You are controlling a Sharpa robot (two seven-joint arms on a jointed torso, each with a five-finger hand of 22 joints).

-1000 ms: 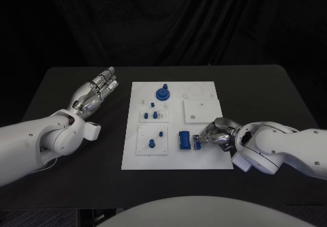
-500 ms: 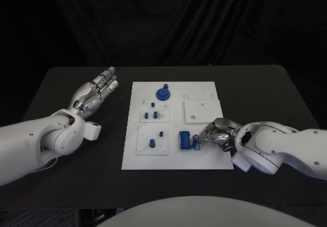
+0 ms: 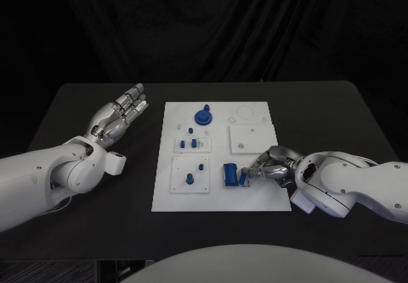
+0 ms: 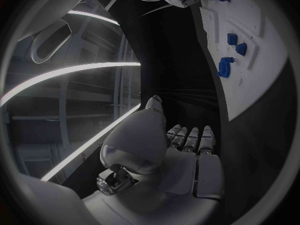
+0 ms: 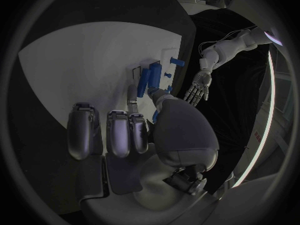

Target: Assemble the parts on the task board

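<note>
task board (image 3: 263, 197): white plate, mid table (image 3: 340, 112), long edges running front to back
right hand (image 3: 270, 168): at board's right edge near the front right corner, fingers curled, fingertips (image 5: 132, 96) pinching a small blue part (image 3: 246, 177)
blue block (image 3: 230, 175): just beside the pinched part, on the board's front right area; touching or not, can't tell
left hand (image 3: 119, 115): over bare table off the board's left edge, toward the back; fingers straight, slightly apart, holding nothing
blue knob (image 3: 203, 116): standing near the board's back edge, left of centre
small blue parts (image 3: 194, 143): in the left-side inset plates, mid and front
writing/labels: none readable
</note>
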